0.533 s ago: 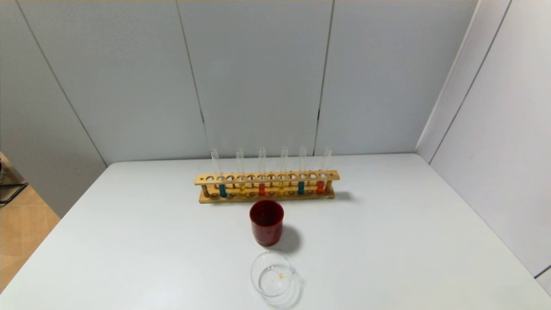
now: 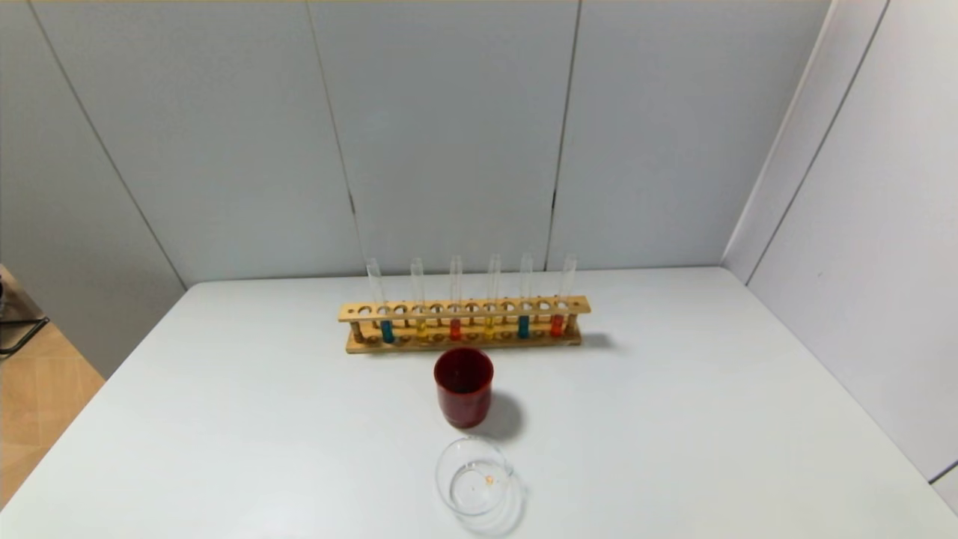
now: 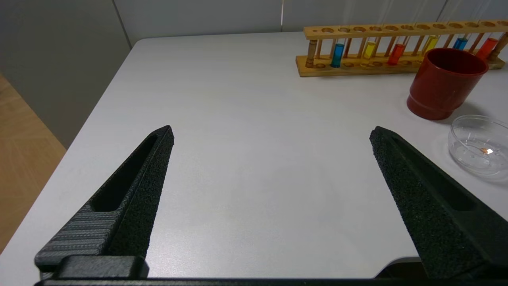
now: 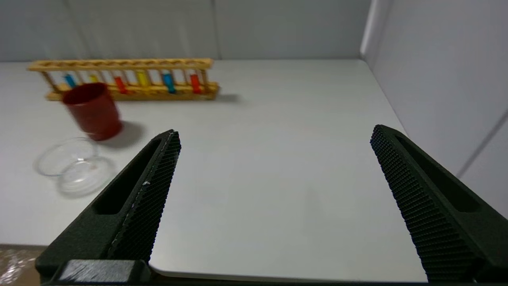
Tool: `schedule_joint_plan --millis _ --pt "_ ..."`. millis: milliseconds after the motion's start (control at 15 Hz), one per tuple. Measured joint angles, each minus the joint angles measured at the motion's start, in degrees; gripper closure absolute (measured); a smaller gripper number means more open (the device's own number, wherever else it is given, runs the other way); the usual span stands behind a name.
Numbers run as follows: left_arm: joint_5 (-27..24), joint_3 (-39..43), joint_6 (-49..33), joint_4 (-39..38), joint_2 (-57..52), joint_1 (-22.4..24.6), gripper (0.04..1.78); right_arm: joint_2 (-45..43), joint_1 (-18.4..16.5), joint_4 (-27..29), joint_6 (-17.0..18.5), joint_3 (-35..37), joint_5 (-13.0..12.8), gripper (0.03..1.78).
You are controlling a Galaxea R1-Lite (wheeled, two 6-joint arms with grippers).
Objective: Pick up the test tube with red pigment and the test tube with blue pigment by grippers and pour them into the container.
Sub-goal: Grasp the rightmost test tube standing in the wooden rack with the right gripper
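A wooden rack (image 2: 464, 307) at the table's middle back holds several upright tubes. Two hold red pigment (image 2: 455, 329) (image 2: 556, 325), two hold blue pigment (image 2: 387, 331) (image 2: 523, 326), and two hold yellow. The clear low container (image 2: 474, 486) sits near the front edge, with a tiny orange speck inside. Neither gripper shows in the head view. My left gripper (image 3: 272, 133) is open and empty over bare table, to the left of the rack (image 3: 397, 29). My right gripper (image 4: 274, 133) is open and empty over the table's front right, far from the rack (image 4: 119, 63).
A dark red cup (image 2: 464, 385) stands between the rack and the container. It also shows in the left wrist view (image 3: 446, 83) and the right wrist view (image 4: 93, 111). Grey walls close the back and right. The table's left edge drops to a wooden floor (image 2: 37, 374).
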Motion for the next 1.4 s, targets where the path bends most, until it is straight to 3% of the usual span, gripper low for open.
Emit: schedule_joint_plan --millis 133,400,533,1000,1400 --pt "0.0 0.0 0.02 0.02 0.0 0.0 0.07 3.85 0.15 -0.02 -0.16 -4.67 2.34 0.06" --pt "0.0 0.02 0.0 0.02 0.0 0.0 0.07 19.38 2.9 -1.65 0.01 -15.93 3.16 0.06" --pt "0.02 0.02 0.02 0.02 0.0 0.0 0.07 29.25 4.22 -5.1 0.09 -20.48 3.83 0.06" --pt "0.0 0.02 0.02 0.0 0.0 0.0 0.07 65.11 6.1 -29.56 -0.35 -26.05 11.37 0.06" --pt "0.0 0.0 0.0 0.02 0.0 0.0 0.07 92.61 7.75 -53.3 -2.55 -26.66 12.86 0.06"
